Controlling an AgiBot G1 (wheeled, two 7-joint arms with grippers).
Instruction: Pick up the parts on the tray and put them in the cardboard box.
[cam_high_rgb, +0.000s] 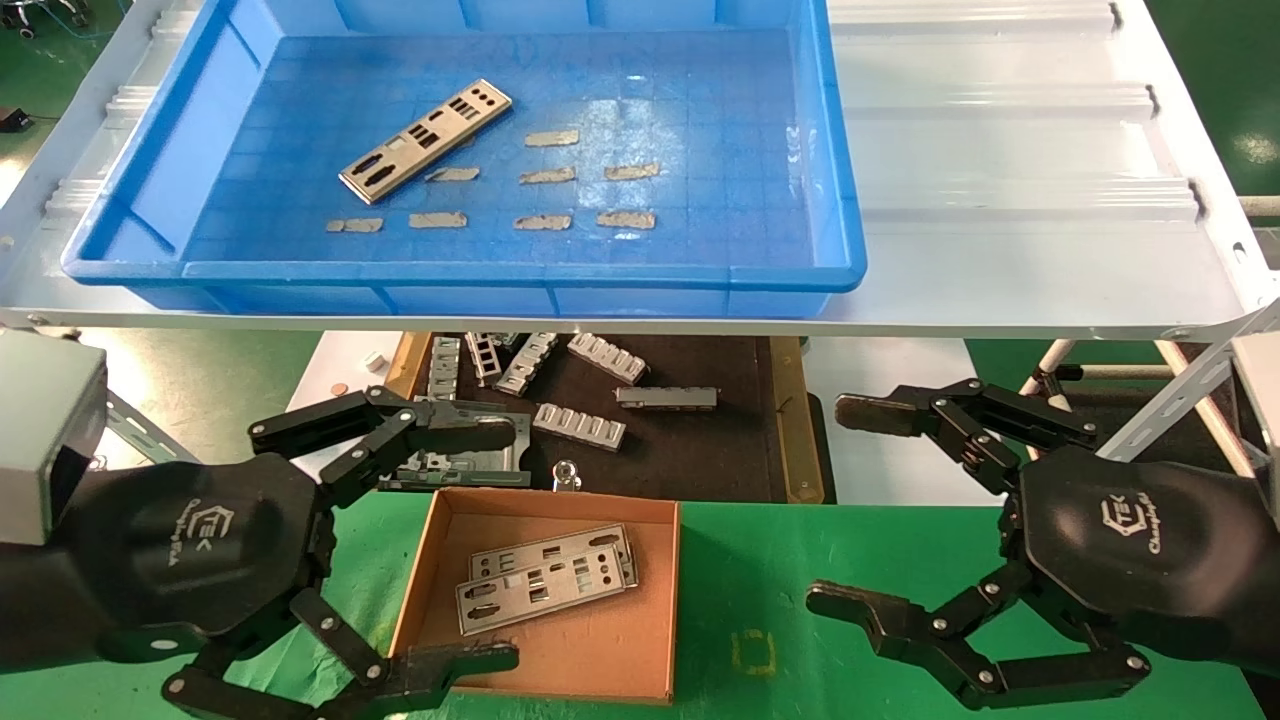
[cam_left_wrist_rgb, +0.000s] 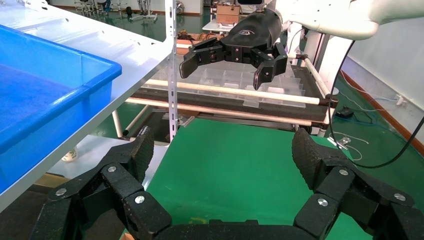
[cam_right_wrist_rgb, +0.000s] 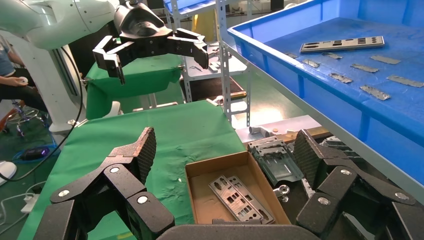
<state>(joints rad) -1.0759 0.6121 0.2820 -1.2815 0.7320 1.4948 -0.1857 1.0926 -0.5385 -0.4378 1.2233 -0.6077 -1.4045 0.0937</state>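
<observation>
One part (cam_high_rgb: 425, 141) left in upper-left tray (cam_high_rgb: 840, 270), far above both grippers. Two parts (cam_high_rgb: 545, 580) inside cardboard box (cam_high_rgb: 660, 600), lower centre. Left gripper (cam_high_rgb: 440, 545) beside box, right gripper (cam_high_rgb: 850, 510) over bare green table (cam_high_rgb: 740, 560), both wide open, empty.

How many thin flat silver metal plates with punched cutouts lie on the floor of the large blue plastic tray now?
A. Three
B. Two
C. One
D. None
C. Only one thin silver metal plate lies in the blue plastic tray, near its far left part; two more plates already lie in the small brown cardboard box, and the other items in the tray are small grey strips.
</observation>
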